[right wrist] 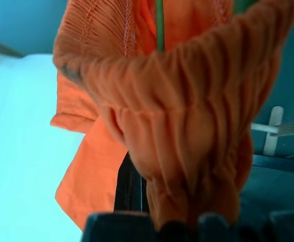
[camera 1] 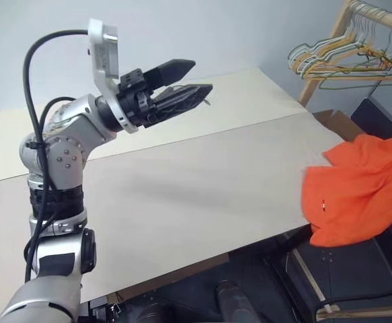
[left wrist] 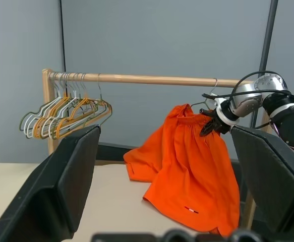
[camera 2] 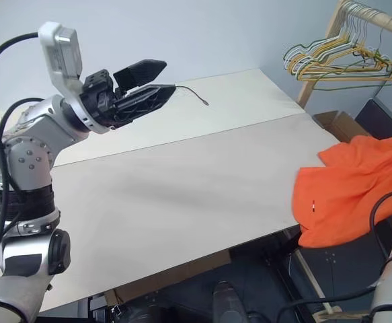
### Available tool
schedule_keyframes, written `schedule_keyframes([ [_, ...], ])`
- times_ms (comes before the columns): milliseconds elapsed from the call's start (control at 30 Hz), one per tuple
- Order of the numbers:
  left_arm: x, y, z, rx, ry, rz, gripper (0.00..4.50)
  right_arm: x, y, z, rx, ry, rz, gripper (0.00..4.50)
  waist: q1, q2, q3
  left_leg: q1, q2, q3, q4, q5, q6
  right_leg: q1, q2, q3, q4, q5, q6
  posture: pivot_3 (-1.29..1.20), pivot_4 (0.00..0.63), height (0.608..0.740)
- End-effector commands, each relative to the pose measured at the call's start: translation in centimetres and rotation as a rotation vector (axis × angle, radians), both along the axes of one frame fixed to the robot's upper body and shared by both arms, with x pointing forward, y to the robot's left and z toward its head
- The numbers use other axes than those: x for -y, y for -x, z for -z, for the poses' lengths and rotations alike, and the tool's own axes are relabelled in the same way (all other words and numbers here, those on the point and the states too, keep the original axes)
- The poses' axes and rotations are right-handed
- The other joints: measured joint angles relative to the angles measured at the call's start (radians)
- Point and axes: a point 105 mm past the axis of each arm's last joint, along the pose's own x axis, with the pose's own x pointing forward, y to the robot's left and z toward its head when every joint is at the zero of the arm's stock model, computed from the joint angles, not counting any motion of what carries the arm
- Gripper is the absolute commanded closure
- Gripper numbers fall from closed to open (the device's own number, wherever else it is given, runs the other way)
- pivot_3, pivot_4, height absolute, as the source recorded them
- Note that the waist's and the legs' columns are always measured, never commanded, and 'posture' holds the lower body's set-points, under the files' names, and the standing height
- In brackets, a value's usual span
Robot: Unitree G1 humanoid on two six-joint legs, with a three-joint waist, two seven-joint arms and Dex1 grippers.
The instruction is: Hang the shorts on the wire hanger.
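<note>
the desk [camera 1: 202,182] is a wide pale surface running across the head views, with a second pale panel butted against its far edge. at the far right corner a wooden rack [left wrist: 136,79] stands with a horizontal rail, and a bunch of yellow, white and green hangers [left wrist: 66,113] hangs near one end of that rail.

the shorts [camera 1: 360,185], bright orange, are at the desk's right edge, partly draped over it and partly lifted off it. in the left wrist view they hang in loose folds from the gathered waistband, which is bunched up at the top, with the lower hem trailing down toward the desk's corner. the right pincer [left wrist: 209,127] is clenched on the waistband of the shorts, holding them up in front of the rack's rail; the right wrist view shows the crinkled elastic band pressed right against that pincer's base.

the left pincer [camera 1: 189,81] is raised above the desk's far left part, well apart from the shorts, pointing toward the right. its two black fingers [camera 2: 142,70] are spread apart, released, with nothing clamped between the tips.

the wire hanger [left wrist: 213,93] is thin and green; its small hook shows just above the right pincer, near the rail, and a thin strand crosses behind the waistband in the right wrist view. whether the hook sits on the rail cannot be told.
</note>
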Motion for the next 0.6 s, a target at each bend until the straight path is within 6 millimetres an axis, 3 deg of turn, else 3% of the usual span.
schedule_keyframes([
  [33, 0.1, 0.9, -0.4, 0.052, -0.022, 0.006, 0.01, 0.9, 0.7, -0.7, 0.007, 0.067, 0.031, 4.50, -0.001, 0.000, 0.000, 0.000, 0.000, 0.000, 0.000, 0.000, 0.000, 0.001, 0.000, 0.000, 0.000, 0.000, 0.000, -0.27, 0.093, 0.740],
  [67, 0.1, 1.0, -0.3, 0.056, -0.028, 0.005, 0.01, 0.9, 0.6, -0.8, 0.003, 0.089, 0.028, 4.50, -0.001, 0.000, 0.000, 0.001, 0.000, 0.000, 0.000, 0.000, 0.000, 0.001, 0.000, 0.000, 0.000, 0.000, 0.000, -0.27, 0.092, 0.740],
  [200, -0.1, 1.1, -0.1, 0.061, -0.036, -0.004, 0.00, 0.7, 0.5, -1.7, -0.007, 0.187, 0.021, 3.30, -0.001, 0.000, 0.000, 0.002, 0.000, 0.000, 0.000, 0.000, 0.000, 0.002, 0.000, 0.001, 0.000, 0.000, 0.001, -0.27, 0.086, 0.740],
  [500, -0.3, 1.1, 0.1, 0.066, -0.042, -0.017, 0.00, 0.2, 0.5, -3.6, -0.008, 0.401, 0.055, 0.17, 0.000, 0.002, -0.001, 0.002, 0.000, 0.000, 0.001, 0.004, -0.006, 0.002, 0.000, 0.001, 0.001, 0.001, 0.001, -0.26, 0.061, 0.740],
  [600, -0.4, 1.1, 0.1, 0.069, -0.044, -0.019, 0.00, 0.4, 0.8, -4.2, -0.022, 0.513, 0.106, 0.03, 0.001, 0.002, -0.001, 0.002, 0.000, 0.000, 0.001, 0.004, -0.006, 0.002, 0.000, 0.001, 0.002, 0.001, 0.002, -0.26, 0.053, 0.740],
])
